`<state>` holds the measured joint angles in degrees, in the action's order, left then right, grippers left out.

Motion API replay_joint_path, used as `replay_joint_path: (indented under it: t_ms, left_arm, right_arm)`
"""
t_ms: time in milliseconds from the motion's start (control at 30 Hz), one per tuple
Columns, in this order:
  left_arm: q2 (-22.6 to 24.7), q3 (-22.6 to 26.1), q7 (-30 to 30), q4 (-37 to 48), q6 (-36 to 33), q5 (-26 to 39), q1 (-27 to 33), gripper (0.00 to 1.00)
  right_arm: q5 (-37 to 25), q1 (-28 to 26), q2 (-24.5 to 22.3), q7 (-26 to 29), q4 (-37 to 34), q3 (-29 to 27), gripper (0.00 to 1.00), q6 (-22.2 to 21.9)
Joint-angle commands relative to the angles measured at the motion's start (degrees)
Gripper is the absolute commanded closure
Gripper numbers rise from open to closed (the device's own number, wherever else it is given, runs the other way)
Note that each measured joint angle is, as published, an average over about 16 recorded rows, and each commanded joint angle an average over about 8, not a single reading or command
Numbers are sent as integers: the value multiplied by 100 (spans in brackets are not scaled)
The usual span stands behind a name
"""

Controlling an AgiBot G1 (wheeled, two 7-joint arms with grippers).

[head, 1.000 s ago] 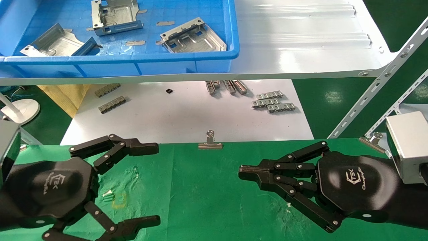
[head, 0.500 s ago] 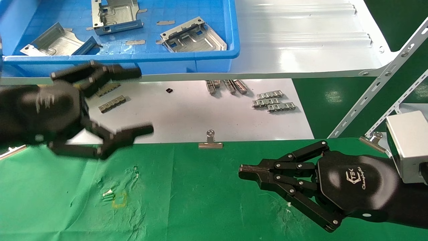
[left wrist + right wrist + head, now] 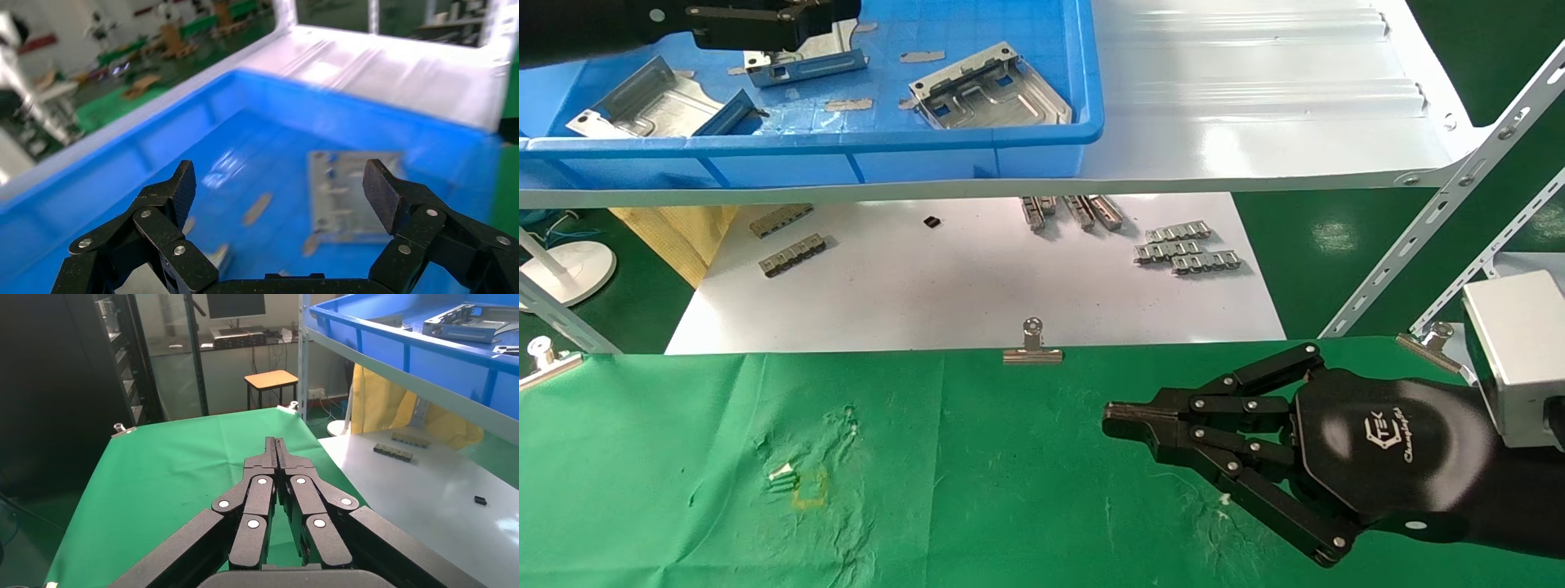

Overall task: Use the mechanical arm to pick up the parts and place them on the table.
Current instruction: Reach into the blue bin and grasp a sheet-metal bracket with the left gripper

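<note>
A blue bin [image 3: 977, 155] sits on a glossy white shelf [image 3: 1254, 122] across the top of the head view, and it holds three silvery stamped metal parts: one at the upper left of the frame [image 3: 650, 102], one in the upper middle [image 3: 993, 90], and one between them [image 3: 805, 61] partly hidden under the left gripper [image 3: 821, 12]. That black left gripper reaches in from the top left edge of the frame, above the bin. In the left wrist view its two black fingers [image 3: 382, 193] are spread wide apart with nothing between them, hanging over the bin floor with a part [image 3: 352, 193] below. The right gripper [image 3: 1111, 420] rests low in the lower right of the head view, over the green cloth table [image 3: 977, 490], its fingers [image 3: 275, 456] pressed together and holding nothing. Between shelf and table lies a flat white board [image 3: 977, 302] with small ridged metal strips [image 3: 1185, 249] scattered on it. A silver binder clip [image 3: 1032, 347] grips the table's far edge at the centre of the frame.
</note>
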<state>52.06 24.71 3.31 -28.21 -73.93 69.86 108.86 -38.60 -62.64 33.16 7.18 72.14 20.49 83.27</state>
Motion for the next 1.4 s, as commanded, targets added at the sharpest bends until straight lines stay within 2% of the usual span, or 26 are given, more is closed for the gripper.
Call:
replay_joint_path:
  t_ms: [33,67,367,400,433,633,667,700,1400]
  left_arm:
    - [129,73,-77,540,139,179,268,0]
    - [138,105,-72,689,196,245,340,0]
    - [145,300,73,1519,686,649,715,0]
    - [156,312,87,1578,729,671,727,3]
    - [171,329,107,1638,776,701,740,11]
    - [341,456,266,1983,1152,914,857,86]
    - [382,479,295,2042,1208,950,872,95]
    - [422,495,320,2099,1253,975,886,100]
    - [1061,594,576,2673,1994,1125,1108,100]
  right_arm:
    - [0,0,0,0,0,0,7,0]
    - [0,0,0,0,0,0,0,0]
    - [0,0,0,0,0,0,0,0]
    - [0,0,0,0,0,0,0,0]
    - [0,0,0,0,0,0,0,0]
    - [0,0,0,0,0,1,0,0]
    - [0,0,0,0,0,1,0,0]
    - [0,0,0,0,0,1,0,0]
    - [1,0,-1,-1,0,1,0,-1]
